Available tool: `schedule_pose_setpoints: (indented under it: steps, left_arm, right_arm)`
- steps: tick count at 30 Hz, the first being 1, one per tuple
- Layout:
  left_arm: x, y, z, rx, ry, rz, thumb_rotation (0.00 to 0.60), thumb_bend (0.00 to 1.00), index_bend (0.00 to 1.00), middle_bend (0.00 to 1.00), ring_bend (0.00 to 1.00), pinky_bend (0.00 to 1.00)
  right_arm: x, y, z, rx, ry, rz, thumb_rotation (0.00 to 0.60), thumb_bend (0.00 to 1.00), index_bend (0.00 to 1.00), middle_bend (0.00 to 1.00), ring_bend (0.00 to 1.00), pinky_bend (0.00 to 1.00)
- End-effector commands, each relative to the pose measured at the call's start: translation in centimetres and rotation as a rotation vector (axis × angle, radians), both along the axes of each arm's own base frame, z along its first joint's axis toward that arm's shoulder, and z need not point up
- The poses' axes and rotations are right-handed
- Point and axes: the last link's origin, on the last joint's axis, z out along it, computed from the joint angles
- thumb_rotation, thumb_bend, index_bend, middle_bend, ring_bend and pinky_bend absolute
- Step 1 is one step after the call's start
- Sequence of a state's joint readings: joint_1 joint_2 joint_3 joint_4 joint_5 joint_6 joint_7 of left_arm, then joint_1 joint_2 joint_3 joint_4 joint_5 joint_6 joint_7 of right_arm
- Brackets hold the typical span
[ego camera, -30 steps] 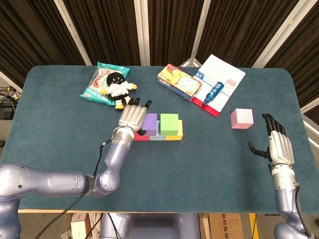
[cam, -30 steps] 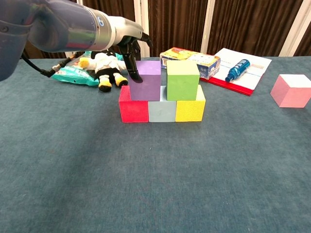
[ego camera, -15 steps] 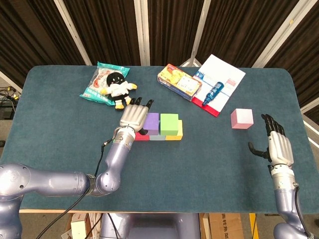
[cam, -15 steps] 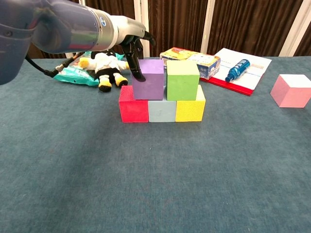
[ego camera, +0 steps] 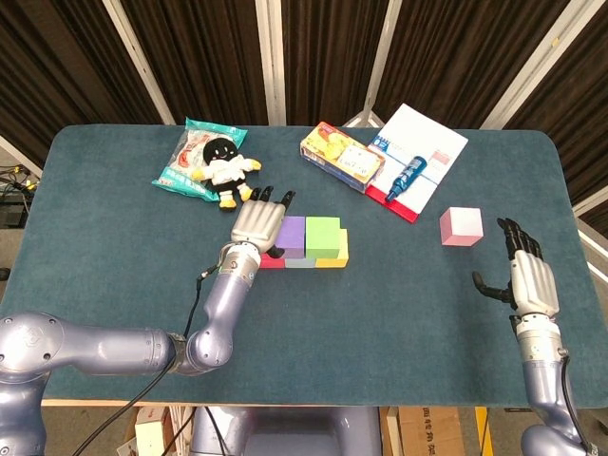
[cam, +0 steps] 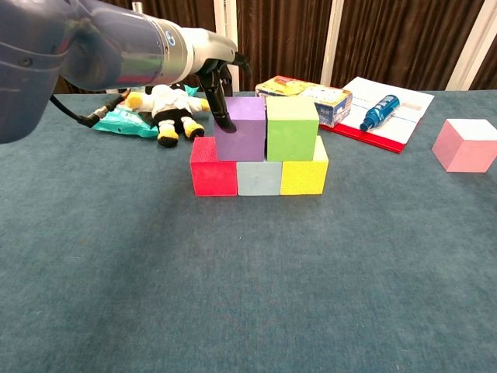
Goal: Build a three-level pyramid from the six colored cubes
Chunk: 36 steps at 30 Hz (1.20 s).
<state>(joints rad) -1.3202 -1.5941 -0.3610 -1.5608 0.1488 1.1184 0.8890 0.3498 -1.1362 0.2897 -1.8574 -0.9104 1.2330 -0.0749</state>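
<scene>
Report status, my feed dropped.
Left hand touches purple cube beside green cube. Right hand open, idle. Pink cube apart, unobstructed.

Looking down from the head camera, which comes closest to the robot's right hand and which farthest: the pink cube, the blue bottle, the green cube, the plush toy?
From the right hand:
1. Pink cube, just up and left of it.
2. Blue bottle, lying on the booklet further back.
3. Green cube, on the stack's second level mid-table.
4. Plush toy, far left at the back.
</scene>
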Motion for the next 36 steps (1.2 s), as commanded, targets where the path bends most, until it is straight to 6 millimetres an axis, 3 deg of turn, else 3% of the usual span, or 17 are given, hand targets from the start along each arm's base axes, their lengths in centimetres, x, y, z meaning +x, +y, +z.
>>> schedule_pose_setpoints:
  steps: [1, 24, 36]
  left_arm:
    - [0.04, 0.00, -0.02, 0.001, -0.001, 0.000, 0.600, 0.31, 0.01, 0.38, 0.02, 0.02]
    - [0.11, -0.10, -0.54, -0.005, 0.003, 0.002, 0.600, 0.31, 0.01, 0.36, 0.02, 0.02]
    - [0.04, -0.19, -0.57, -0.016, 0.011, 0.006, 0.600, 0.27, 0.00, 0.29, 0.02, 0.02]
  right_arm:
    - [0.00, 0.00, 0.00, 0.000, -0.001, 0.000, 0.600, 0.36, 0.00, 0.00, 0.00, 0.00]
    - [-0.17, -0.04, -0.07, 0.005, -0.001, -0.011, 0.600, 0.36, 0.00, 0.00, 0.00, 0.00]
    - [-0.13, -0.03, -0.11, 0.008, -0.003, -0.010, 0.600, 0.36, 0.00, 0.00, 0.00, 0.00]
